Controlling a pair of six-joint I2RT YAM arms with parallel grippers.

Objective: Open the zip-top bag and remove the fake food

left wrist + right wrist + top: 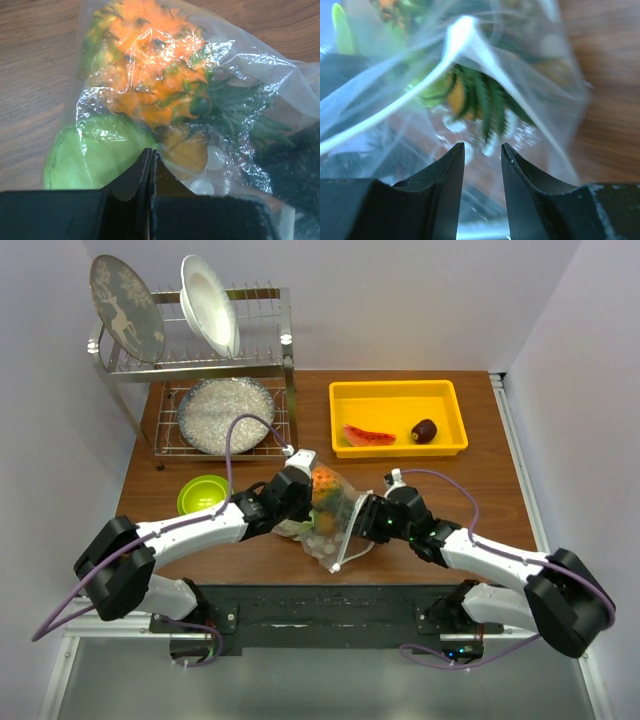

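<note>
The clear zip-top bag (335, 525) is held between my two grippers above the table's front middle. My left gripper (298, 492) is shut, pinching the bag's plastic at its left side; it also shows in the left wrist view (151, 150). Through the film I see the orange pineapple (150, 75), a green round fruit (95, 155) and a brown kiwi (187, 152). My right gripper (362, 520) is at the bag's right side, its jaws a little apart (482, 147) in front of the bag's open mouth and white zip strip (455, 45). The pineapple's leaves (487, 107) hang just beyond them.
A yellow tray (345, 400) at the back right holds the red watermelon slice (368, 436) and the dark purple-red ball (424, 430). A lime-green bowl (203, 494) lies behind my left arm. A dish rack (200, 360) with plates stands at the back left.
</note>
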